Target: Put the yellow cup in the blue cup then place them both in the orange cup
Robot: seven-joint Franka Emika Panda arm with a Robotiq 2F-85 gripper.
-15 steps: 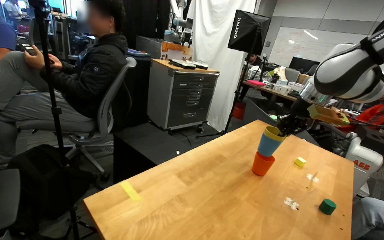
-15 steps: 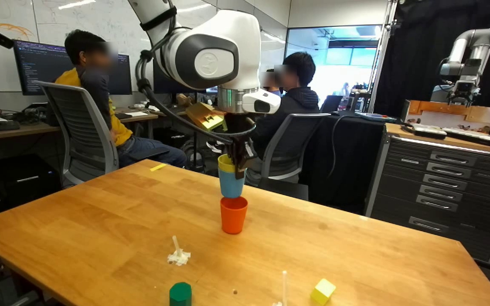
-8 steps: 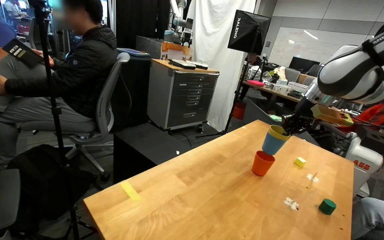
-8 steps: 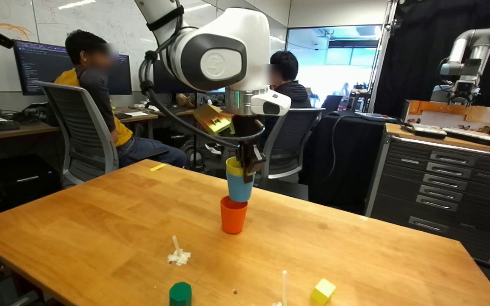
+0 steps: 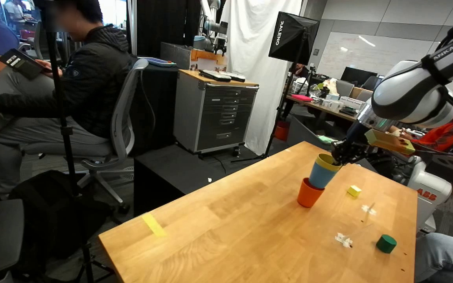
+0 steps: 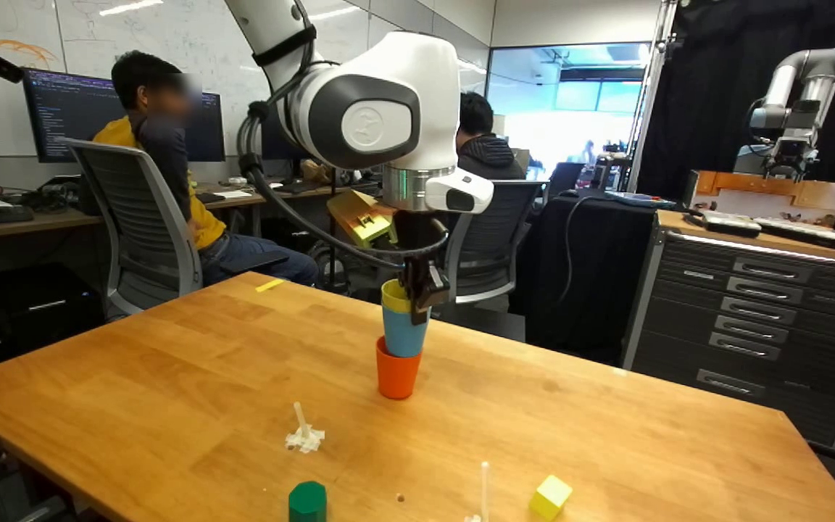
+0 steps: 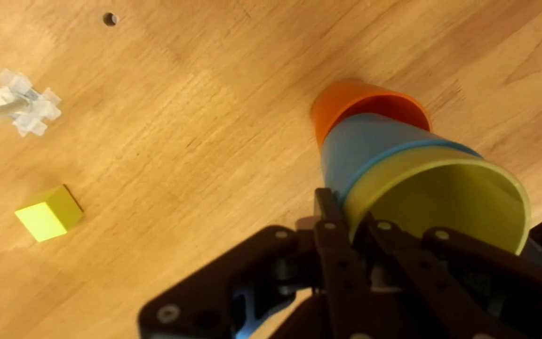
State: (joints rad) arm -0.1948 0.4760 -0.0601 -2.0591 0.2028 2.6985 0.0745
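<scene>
Black claw (image 7: 346, 206) slants down, seemingly clamping blue cup (image 6: 401, 336) and nested yellow cup (image 7: 445, 197)

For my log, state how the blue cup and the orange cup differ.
The blue cup is light blue; the orange cup is orange-red. The blue cup leans, held by the hand; the orange cup stands upright on the table. The blue cup holds the yellow cup; the orange cup has the blue cup's base at its mouth. Both are plain and tapered.

Glare whitens the window (image 6: 561, 119); the gripper (image 7: 347, 205) seems blurred in the wrist view.
</scene>
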